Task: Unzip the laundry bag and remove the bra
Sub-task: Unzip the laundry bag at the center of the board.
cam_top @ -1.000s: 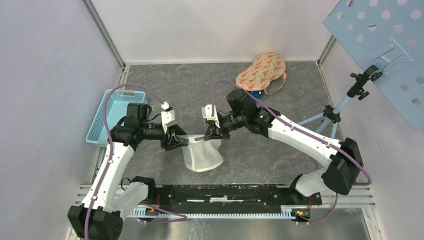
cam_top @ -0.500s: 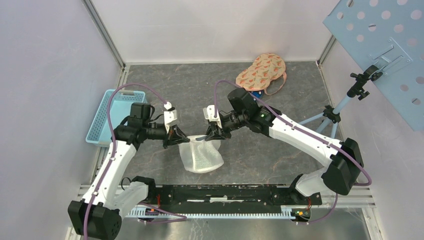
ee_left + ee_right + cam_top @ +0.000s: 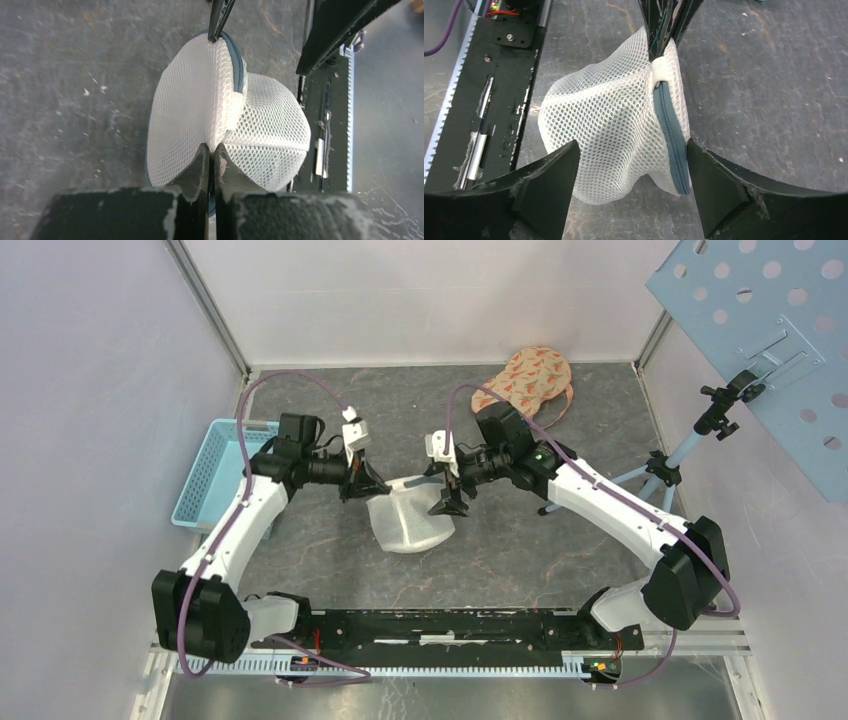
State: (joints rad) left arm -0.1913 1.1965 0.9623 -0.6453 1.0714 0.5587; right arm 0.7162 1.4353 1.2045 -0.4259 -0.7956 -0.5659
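Mesh is bunching between the clenched fingertips of the left gripper [image 3: 211, 150], which is pinching the white netted laundry bag [image 3: 410, 520] by the white fabric tab at one end of its grey-blue zipper [image 3: 671, 135]. That pinch appears to be holding this end up off the dark mottled surface [image 3: 560, 560]. The bag's rounded body is hanging above the surface, a little left of its middle and nearer the near edge than the far one.

The right gripper [image 3: 448, 502] is hanging with its jaws spread wide, one finger on either side of the bag's other end, and it is grasping nothing. Whether a finger is brushing the mesh I cannot tell. By the look of it, the left arm is acting as the anchor, tensioning the bag for any work along the zipper.

The orange-and-cream patterned bra [image 3: 530, 380] is lying outside the bag, against the far edge right of centre and well apart from both grippers, so the removal is looking finished. Whether the zipper is lying open or closed is not clear. A light blue plastic basket [image 3: 215, 465] is sitting at the left edge, untouched.
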